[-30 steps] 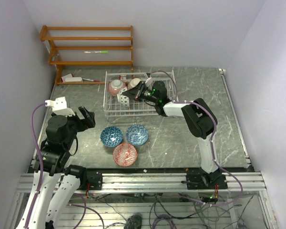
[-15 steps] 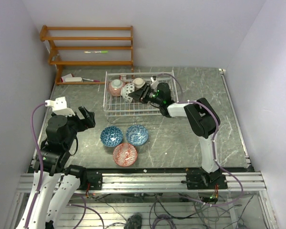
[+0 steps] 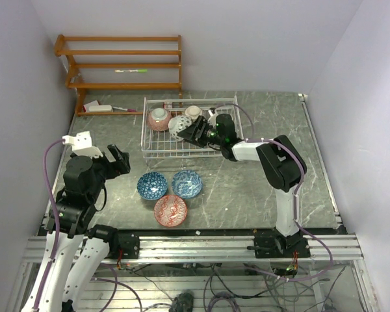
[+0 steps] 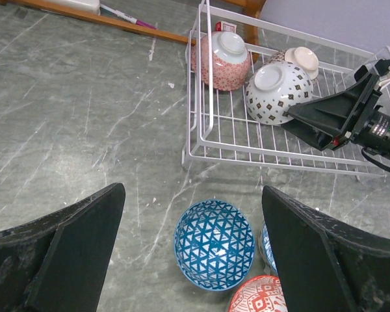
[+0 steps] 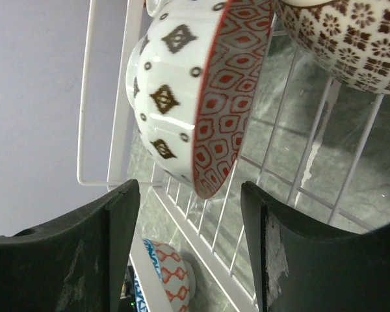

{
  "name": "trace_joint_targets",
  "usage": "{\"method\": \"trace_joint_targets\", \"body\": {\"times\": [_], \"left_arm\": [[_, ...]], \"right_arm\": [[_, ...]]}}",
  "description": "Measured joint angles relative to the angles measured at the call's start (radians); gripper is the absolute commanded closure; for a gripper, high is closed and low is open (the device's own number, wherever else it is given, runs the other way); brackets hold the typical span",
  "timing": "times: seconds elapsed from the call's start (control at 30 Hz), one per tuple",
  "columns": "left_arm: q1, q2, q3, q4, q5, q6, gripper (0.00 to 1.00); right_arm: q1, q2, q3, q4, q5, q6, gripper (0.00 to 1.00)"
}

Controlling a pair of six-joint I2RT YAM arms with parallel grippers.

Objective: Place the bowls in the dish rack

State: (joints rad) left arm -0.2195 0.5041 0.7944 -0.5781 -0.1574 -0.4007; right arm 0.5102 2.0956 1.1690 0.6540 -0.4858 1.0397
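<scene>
Right gripper (image 3: pixel 190 133) spread, patterned bowl (image 4: pixel 278 91) on edge just ahead of it in dish rack (image 4: pixel 247 153); three bowls (image 3: pixel 152 185) on desk (image 3: pixel 247 188) lie nearer left gripper (image 4: pixel 194 192), also spread

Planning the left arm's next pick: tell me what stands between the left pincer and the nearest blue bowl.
Nothing visible does. The left pincer is open, and the blue bowl lies uncovered just ahead of it; the red bowl and second blue bowl sit beyond that bowl.
</scene>
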Motion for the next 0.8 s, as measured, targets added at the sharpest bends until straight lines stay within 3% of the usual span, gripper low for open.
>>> {"method": "trace_joint_targets", "body": {"times": [0.23, 0.5, 0.8], "left_arm": [[0.0, 0.0, 0.0, 0.0, 0.0, 0.0, 0.02], [0.0, -0.001, 0.0, 0.0, 0.0, 0.0, 0.03], [0.0, -0.003, 0.0, 0.0, -0.002, 0.0, 0.02]], "right_arm": [[0.0, -0.029, 0.0, -0.075, 0.008, -0.049, 0.32], [0.0, -0.082, 0.0, -0.199, 0.061, -0.103, 0.19], [0.0, -0.147, 0.016, -0.35, 0.137, -0.171, 0.17]]}}
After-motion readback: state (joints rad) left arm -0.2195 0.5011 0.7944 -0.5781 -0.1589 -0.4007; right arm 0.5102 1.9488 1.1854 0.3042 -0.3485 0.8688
